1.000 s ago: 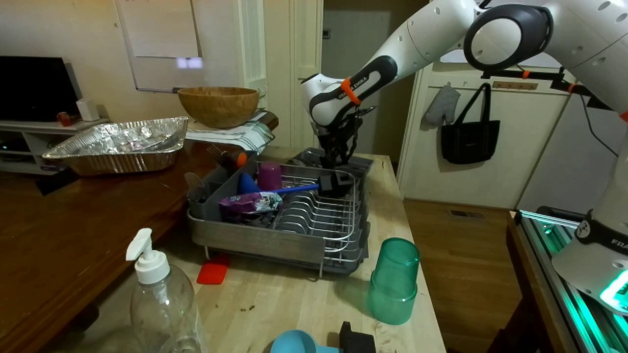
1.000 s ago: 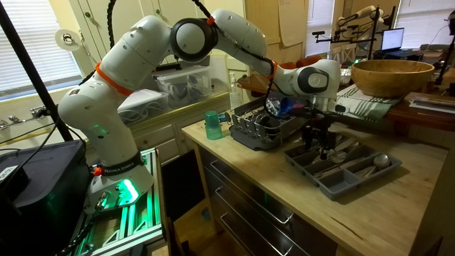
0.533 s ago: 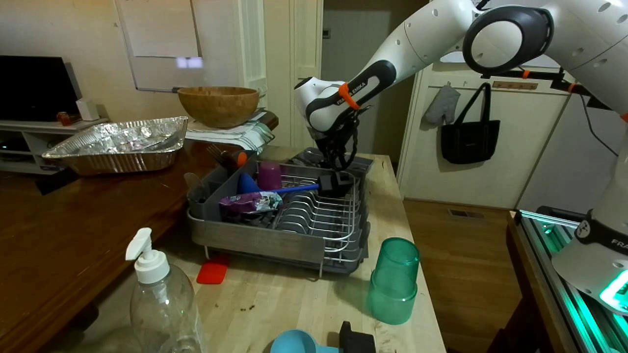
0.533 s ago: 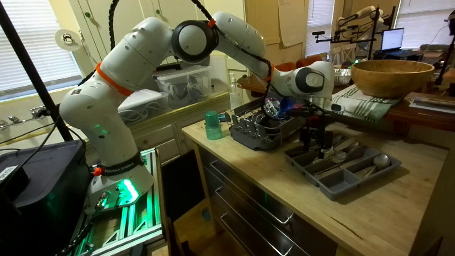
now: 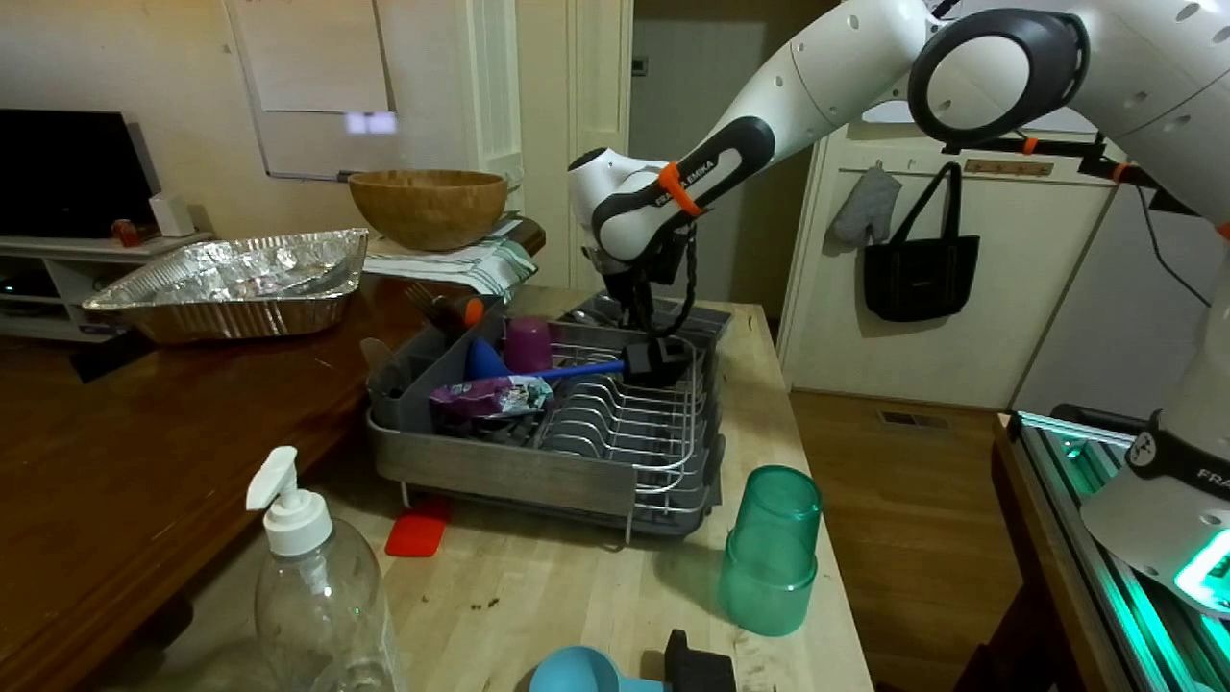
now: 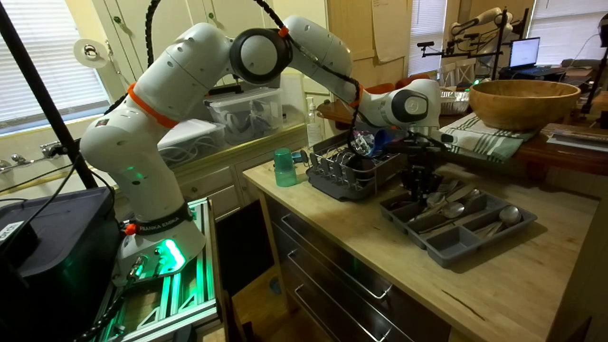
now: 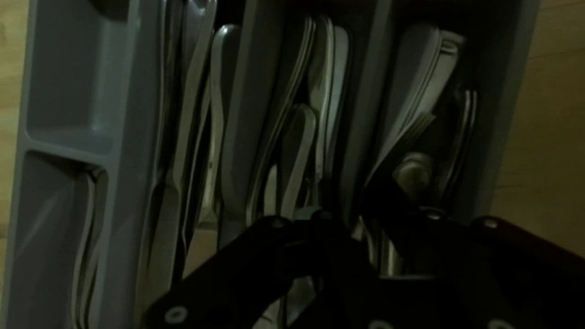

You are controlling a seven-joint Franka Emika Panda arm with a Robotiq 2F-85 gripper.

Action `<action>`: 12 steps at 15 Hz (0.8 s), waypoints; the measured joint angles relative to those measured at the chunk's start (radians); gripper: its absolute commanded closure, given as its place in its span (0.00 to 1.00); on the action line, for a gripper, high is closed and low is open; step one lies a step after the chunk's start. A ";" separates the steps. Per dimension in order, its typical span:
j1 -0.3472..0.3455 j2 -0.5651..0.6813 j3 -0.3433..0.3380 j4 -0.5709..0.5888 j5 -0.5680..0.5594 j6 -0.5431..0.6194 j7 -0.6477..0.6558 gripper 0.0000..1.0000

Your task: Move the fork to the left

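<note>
In the wrist view, several pieces of cutlery lie in the long compartments of a grey tray (image 7: 121, 151). A fork (image 7: 418, 128) shows its tined end in the rightmost compartment, beside my gripper (image 7: 358, 196); dark fingers hide the rest of it. A compartment wall shows in the narrow space between the fingers. They are too dark to tell whether they touch or hold anything. In an exterior view, my gripper (image 6: 419, 195) points down into the end of the tray (image 6: 449, 259) nearest the dish rack. In an exterior view the rack hides the fingertips.
A dish rack (image 6: 339, 192) with wires and dishes stands close beside the tray. Green stacked cups (image 5: 769, 548) are near the counter's edge. A wooden bowl (image 6: 522, 102) rests on a striped cloth on the adjoining table.
In both exterior views the gripper has shifted left, and the jaws have drawn much closer together. More spoons in the tray have come into sight.
</note>
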 measured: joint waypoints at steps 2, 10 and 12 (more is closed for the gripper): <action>-0.006 -0.006 0.007 -0.003 -0.008 0.009 -0.075 0.95; -0.049 -0.015 0.065 -0.001 0.010 0.060 -0.215 0.99; -0.062 -0.029 0.074 -0.004 0.031 0.054 -0.214 0.99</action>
